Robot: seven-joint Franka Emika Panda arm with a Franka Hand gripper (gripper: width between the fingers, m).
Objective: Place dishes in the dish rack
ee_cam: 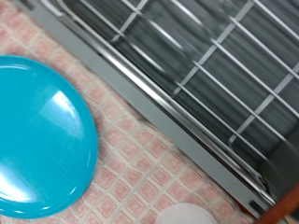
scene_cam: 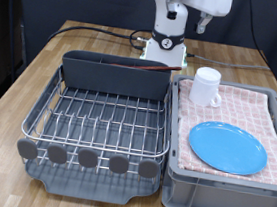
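Note:
The dish rack [scene_cam: 96, 119] stands on the exterior view's left, its wire grid [ee_cam: 224, 65] bare. A pair of reddish-brown chopsticks [scene_cam: 147, 69] lies along the top of its tall grey compartment [scene_cam: 116, 78]; one end of the chopsticks [ee_cam: 286, 200] shows in the wrist view. The light-blue plate [scene_cam: 227, 147] [ee_cam: 37, 135] lies flat on the checked cloth. The white mug [scene_cam: 206, 86] stands behind it, upside down. My gripper [scene_cam: 206, 5] hangs high above the mug, cut off by the exterior view's top. No fingers show in the wrist view.
A grey plastic bin [scene_cam: 224, 189] lined with the pink-and-white checked cloth [scene_cam: 264, 110] [ee_cam: 140, 168] sits right beside the rack. The robot base [scene_cam: 168, 31] and a black cable [scene_cam: 87, 29] are at the back of the wooden table [scene_cam: 42, 62].

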